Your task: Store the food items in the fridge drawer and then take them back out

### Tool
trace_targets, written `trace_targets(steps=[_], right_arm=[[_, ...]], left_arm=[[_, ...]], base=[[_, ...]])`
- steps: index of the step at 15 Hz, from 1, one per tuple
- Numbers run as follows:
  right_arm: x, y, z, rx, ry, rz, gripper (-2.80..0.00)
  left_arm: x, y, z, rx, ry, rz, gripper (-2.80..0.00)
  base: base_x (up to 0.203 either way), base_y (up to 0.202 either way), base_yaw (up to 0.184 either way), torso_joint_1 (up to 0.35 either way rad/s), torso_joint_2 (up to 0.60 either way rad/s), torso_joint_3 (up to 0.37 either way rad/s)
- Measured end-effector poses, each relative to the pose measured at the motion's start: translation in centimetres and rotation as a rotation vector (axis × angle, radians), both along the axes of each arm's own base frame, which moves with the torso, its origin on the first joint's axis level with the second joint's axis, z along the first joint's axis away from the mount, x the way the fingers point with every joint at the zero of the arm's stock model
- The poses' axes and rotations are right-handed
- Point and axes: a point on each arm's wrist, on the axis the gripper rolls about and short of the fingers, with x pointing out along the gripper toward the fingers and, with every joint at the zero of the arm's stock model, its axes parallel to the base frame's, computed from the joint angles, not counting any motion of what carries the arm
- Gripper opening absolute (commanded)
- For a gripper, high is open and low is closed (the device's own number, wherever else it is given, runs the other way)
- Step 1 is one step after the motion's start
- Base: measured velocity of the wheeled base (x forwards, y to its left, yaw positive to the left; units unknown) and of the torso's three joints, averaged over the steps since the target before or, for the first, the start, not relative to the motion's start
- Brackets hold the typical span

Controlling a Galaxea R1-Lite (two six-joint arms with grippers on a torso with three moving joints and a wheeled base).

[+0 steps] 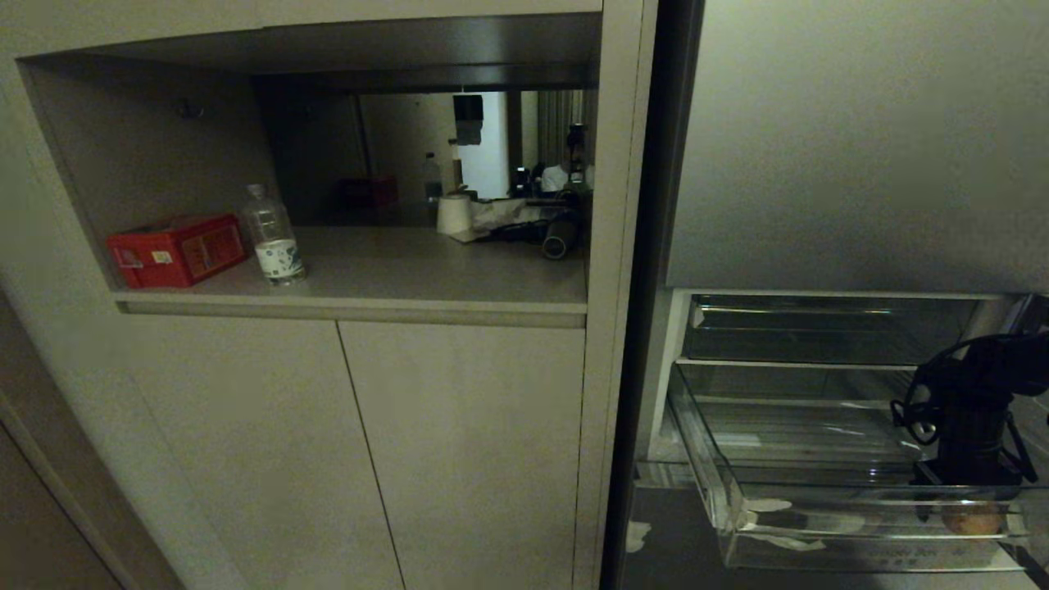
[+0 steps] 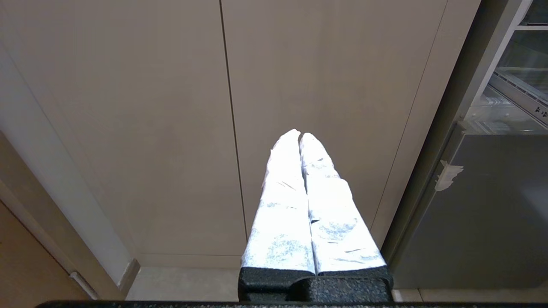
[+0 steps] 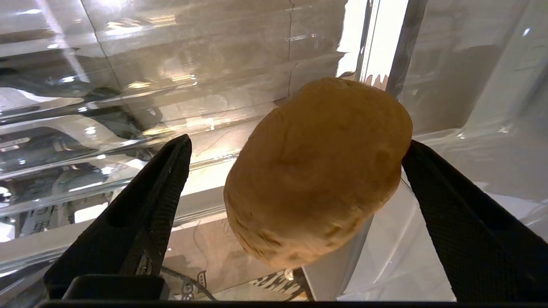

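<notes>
In the fridge drawer (image 1: 713, 459), right gripper (image 3: 295, 149) spread around tan potato (image 3: 317, 171), writing illegible.

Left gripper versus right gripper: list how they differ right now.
The left gripper is shut, fingers pressed together; the right gripper is open wide. The left faces closed cabinet doors, holding nothing; the right is down in the fridge drawer, straddling the tan potato.
</notes>
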Motion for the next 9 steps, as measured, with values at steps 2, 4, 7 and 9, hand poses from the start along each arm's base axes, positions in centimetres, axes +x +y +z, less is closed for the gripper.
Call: trace_targets(steps=[2, 4, 7, 9], right_arm=[[0.01, -0.01, -0.16, -0.002, 0.001, -0.007, 0.0], [0.01, -0.07, -0.17, -0.003, 0.001, -0.009, 0.0], [-0.03, -0.17, -0.17, -0.006, 0.0, -0.014, -2.8], [-0.11, -0.3, -0.14, -0.009, 0.002, -0.018, -2.8]], left_arm=[[0.0, 0.0, 0.0, 0.0, 0.0, 0.0, -2.8], [0.0, 0.0, 0.0, 0.0, 0.0, 0.0, -2.8], [0.0, 0.0, 0.0, 0.0, 0.0, 0.0, -2.8], [0.0, 0.0, 0.0, 0.0, 0.0, 0.0, -2.8]], base=[[0.0, 0.0, 0.0, 0.0, 0.0, 0.0], [0.0, 0.0, 0.0, 0.0, 0.0, 0.0], [0.0, 0.0, 0.0, 0.0, 0.0, 0.0], [0.0, 0.0, 0.0, 0.0, 0.0, 0.0]])
